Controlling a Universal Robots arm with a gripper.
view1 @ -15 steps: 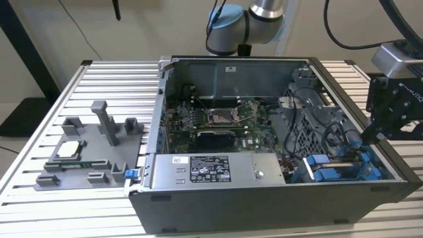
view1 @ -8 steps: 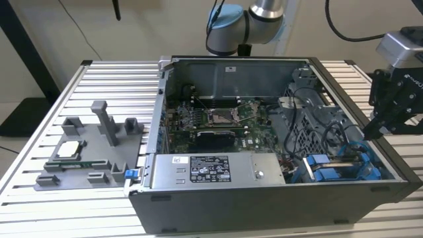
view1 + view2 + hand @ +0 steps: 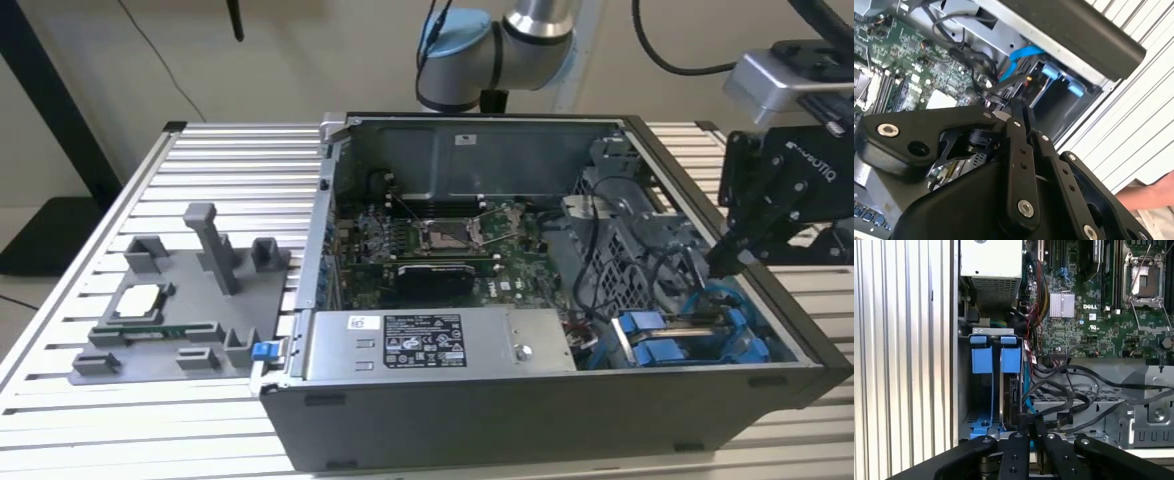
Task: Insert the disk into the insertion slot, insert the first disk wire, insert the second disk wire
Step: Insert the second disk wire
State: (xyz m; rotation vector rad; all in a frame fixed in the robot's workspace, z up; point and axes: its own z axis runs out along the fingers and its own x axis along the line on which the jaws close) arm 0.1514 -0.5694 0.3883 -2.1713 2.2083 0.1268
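Slatted aluminium surface [image 3: 120,420] carries an open computer case [image 3: 534,430], lying on its side with the interior up. To the exterior view's left of the case stands a grey fixture tray [image 3: 174,335] with upright posts; a processor chip [image 3: 138,300] lies on it.

Inside the case: green motherboard [image 3: 441,235] in the middle, and a grey labelled power-supply box [image 3: 427,345] along the near wall.

Arm [image 3: 494,40] reaches over the right-hand wall. The gripper [image 3: 731,262] hangs about level with the case's rim at the exterior view's right, just over the insertion slot [image 3: 667,345].

First wrist view: the slot is a grey cage with two blue tabs [image 3: 995,359] side by side at its mouth. The disk [image 3: 1008,395] sits edge-on in the bay next to the motherboard, seated in the cage. The bay beside it looks dark and open.

Jaws are pressed together, pinching a black wire plug [image 3: 1028,419] at their tips, just at the disk's connector edge. I cannot tell whether the plug is seated. Loose black wires [image 3: 1074,390] cross the cage beside it.

Second wrist view: a blue cable [image 3: 1019,55] curves into the cage beyond the fingertips. A person's hand [image 3: 1149,195] rests on the surface outside the case.
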